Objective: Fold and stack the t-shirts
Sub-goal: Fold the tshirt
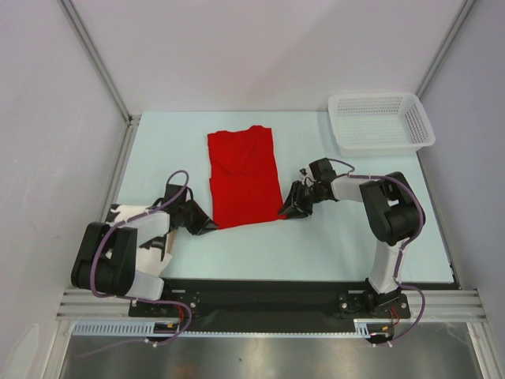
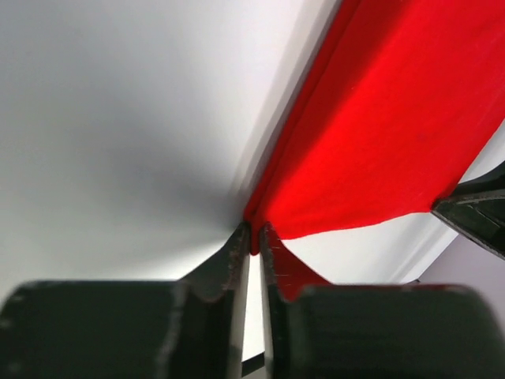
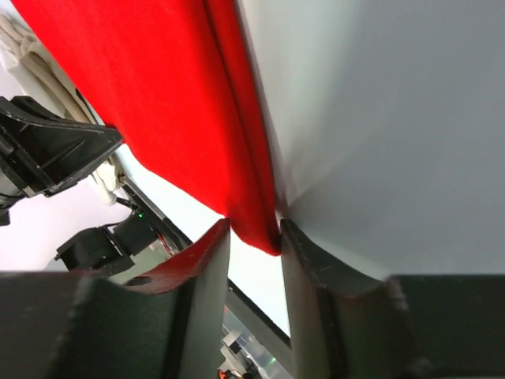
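- On the pale table (image 1: 355, 237), in the middle and slightly left, the t-shirt (image 1: 243, 178) lies folded into a long red strip running from the near side toward the far side. Its far end is rumpled, and the top view does not show how the sleeves are tucked.
- At the far right corner stands the white mesh basket (image 1: 377, 147), well apart from the cloth. Only the top view shows it.
- The left gripper (image 1: 211, 227) sits low at the shirt's near left corner. From above, its black fingers merge with their shadow, so the grip cannot be read there. Its own wrist view shows the two fingers almost together, pinching the red corner between their tips. The rest of the cloth runs out of frame to the upper right.
- The right gripper (image 1: 286, 212) is at the near right corner. From above it too is a dark lump. Its wrist view shows the thick folded edge filling the gap between the fingers, with both still closing on it.
- Each wrist view catches a blurred black piece of the other gripper across the cloth's near edge.
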Controlling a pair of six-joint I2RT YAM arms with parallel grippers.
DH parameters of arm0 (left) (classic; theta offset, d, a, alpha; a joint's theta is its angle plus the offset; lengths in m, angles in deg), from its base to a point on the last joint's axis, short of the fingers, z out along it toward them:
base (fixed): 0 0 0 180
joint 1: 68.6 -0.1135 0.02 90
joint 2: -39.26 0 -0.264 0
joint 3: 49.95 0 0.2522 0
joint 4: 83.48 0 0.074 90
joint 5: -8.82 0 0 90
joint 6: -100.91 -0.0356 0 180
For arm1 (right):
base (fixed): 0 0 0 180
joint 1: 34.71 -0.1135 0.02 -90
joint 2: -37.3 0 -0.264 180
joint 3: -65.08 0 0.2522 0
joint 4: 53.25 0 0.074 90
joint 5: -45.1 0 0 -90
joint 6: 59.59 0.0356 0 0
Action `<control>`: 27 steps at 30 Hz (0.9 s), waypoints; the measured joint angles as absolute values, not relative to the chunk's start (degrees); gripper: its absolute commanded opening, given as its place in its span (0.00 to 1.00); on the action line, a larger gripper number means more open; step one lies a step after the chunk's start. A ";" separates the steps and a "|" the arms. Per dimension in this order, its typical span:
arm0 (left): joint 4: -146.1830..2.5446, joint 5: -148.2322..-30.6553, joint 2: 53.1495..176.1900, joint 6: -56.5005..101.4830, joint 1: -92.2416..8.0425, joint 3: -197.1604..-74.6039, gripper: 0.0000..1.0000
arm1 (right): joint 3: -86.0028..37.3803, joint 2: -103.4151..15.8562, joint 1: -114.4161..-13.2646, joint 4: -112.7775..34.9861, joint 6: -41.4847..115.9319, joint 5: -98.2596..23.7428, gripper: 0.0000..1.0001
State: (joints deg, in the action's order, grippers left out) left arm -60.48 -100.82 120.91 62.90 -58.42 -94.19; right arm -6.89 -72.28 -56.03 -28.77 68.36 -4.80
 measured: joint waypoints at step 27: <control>-37.27 -91.38 80.26 73.52 -40.61 -81.12 0.00 | 14.61 -46.22 -64.54 -22.89 65.37 -12.58 0.00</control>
State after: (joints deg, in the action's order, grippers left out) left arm -37.27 -91.38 80.26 73.52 -40.61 -81.12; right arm 14.61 -46.22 -64.54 -22.89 65.37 -12.58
